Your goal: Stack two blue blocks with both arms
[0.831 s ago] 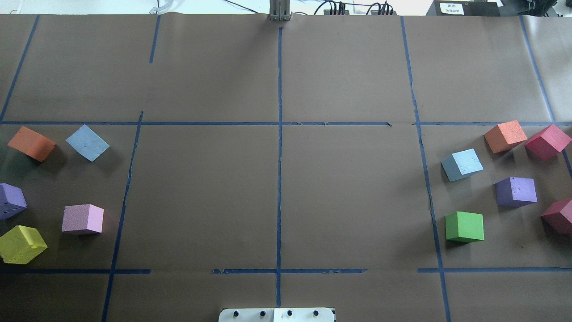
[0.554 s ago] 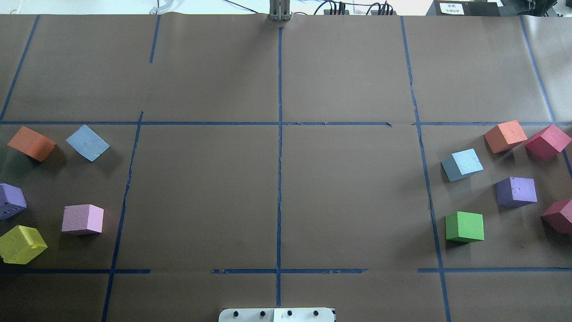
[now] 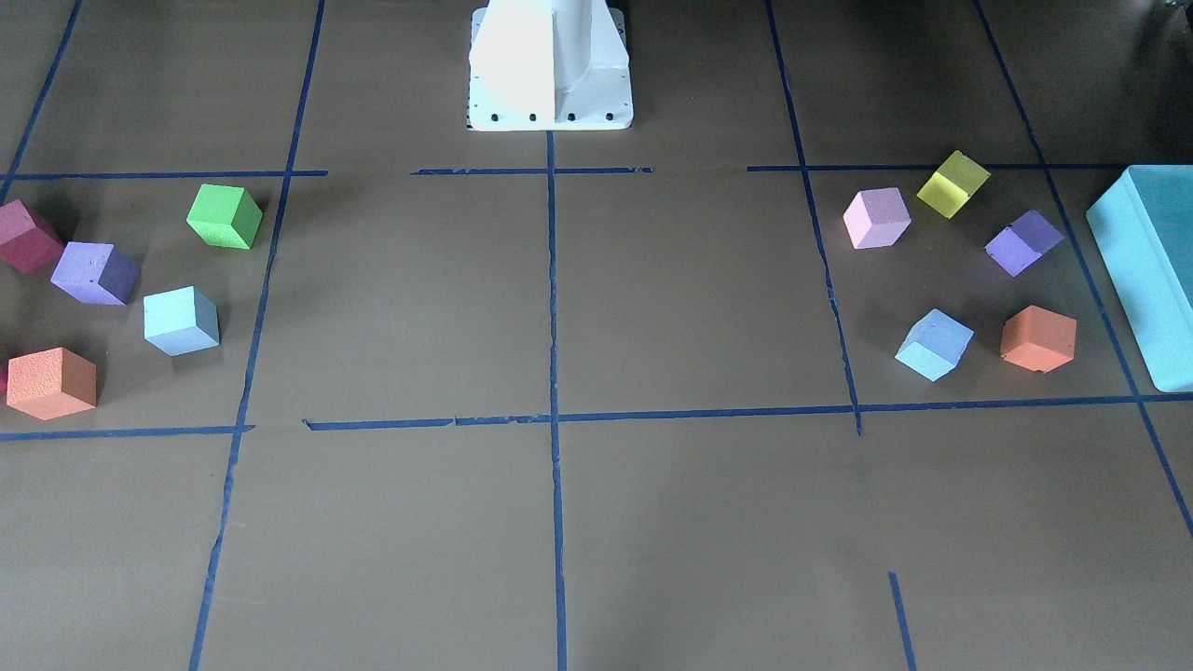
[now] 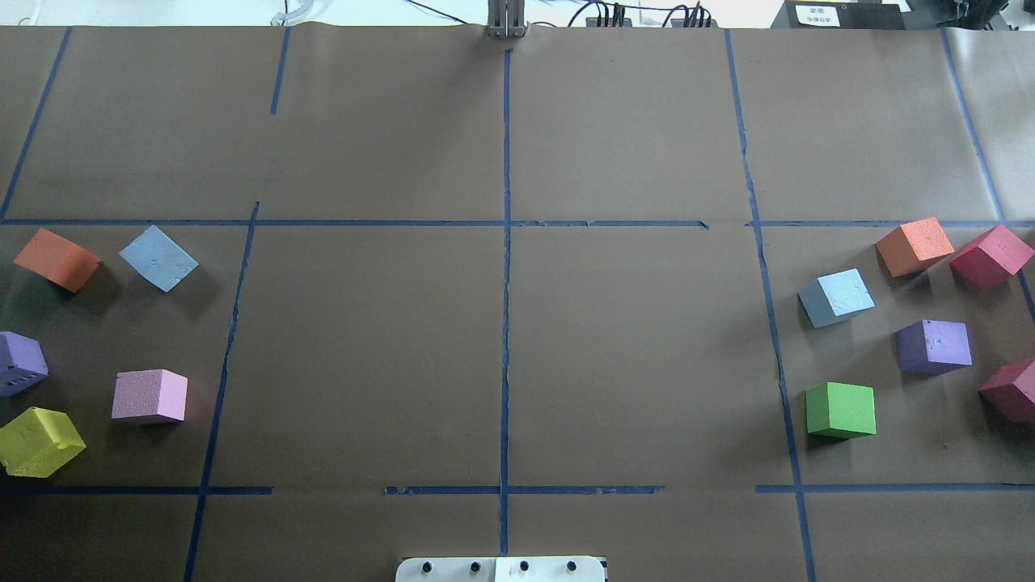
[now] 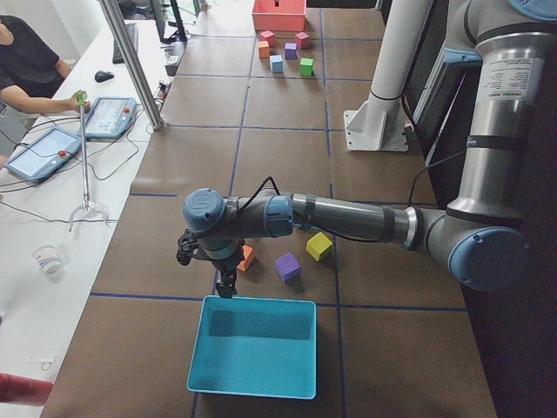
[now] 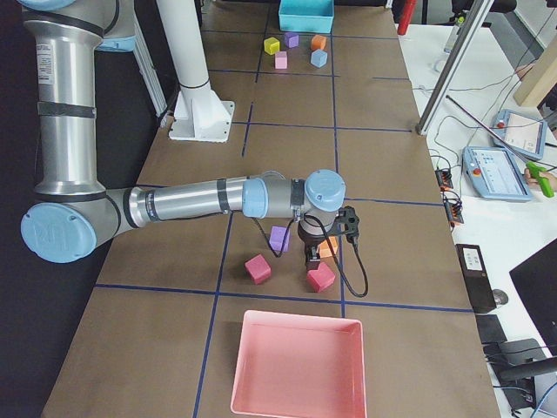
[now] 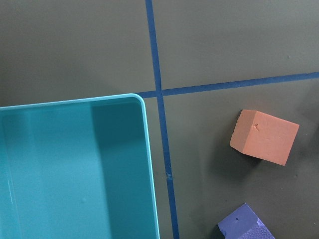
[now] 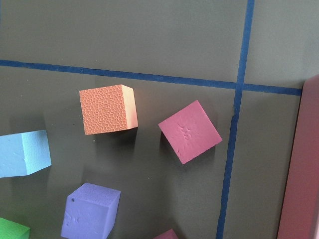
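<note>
One pale blue block (image 4: 158, 257) lies on the table's left side beside an orange cube (image 4: 57, 259). It also shows in the front view (image 3: 934, 345). The other blue block (image 4: 837, 297) lies on the right side and shows in the front view (image 3: 182, 321) and at the right wrist view's left edge (image 8: 22, 153). The left gripper (image 5: 224, 286) shows only in the exterior left view, hanging over the teal box's near edge; I cannot tell if it is open. The right gripper (image 6: 312, 259) shows only in the exterior right view, above the orange and crimson cubes; its state is unclear.
A teal box (image 3: 1142, 270) stands at the left end and a pink tray (image 6: 296, 361) at the right end. Purple, pink and yellow cubes (image 4: 36, 440) lie on the left; green (image 4: 841, 410), purple, orange and crimson cubes on the right. The white pedestal (image 3: 550, 65) stands at the centre.
</note>
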`<state>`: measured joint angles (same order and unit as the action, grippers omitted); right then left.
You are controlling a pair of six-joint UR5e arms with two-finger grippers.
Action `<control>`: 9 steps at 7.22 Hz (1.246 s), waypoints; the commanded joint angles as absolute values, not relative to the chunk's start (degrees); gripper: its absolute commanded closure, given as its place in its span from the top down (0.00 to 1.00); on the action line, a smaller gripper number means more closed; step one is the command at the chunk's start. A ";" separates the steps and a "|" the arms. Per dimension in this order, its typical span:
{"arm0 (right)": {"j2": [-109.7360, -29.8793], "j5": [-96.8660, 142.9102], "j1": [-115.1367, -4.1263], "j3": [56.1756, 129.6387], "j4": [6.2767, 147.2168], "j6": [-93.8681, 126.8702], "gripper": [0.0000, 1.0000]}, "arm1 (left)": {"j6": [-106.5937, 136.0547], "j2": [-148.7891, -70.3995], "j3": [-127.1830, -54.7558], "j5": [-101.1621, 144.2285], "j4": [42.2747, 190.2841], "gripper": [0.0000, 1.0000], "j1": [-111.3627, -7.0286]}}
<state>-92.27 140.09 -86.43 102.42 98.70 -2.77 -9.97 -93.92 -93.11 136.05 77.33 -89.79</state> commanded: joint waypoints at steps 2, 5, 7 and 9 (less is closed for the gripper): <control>-91.76 141.85 -85.53 103.09 98.53 -1.15 1.00 | -10.02 -92.20 -93.60 136.14 77.52 1.00 -89.74; -89.47 136.61 -71.76 106.35 87.96 16.74 0.99 | -10.02 -92.20 -93.69 136.14 77.52 1.00 -89.74; -89.39 131.15 -63.51 106.09 77.74 30.95 0.96 | -10.02 -92.20 -93.69 136.14 77.52 1.00 -89.74; -89.30 122.29 -54.45 105.47 69.73 44.23 0.96 | -10.02 -92.11 -93.69 136.14 77.52 1.00 -89.74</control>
<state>-89.42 127.21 -60.04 105.85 74.49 35.75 -10.02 -92.17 -93.74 136.14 77.52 -89.74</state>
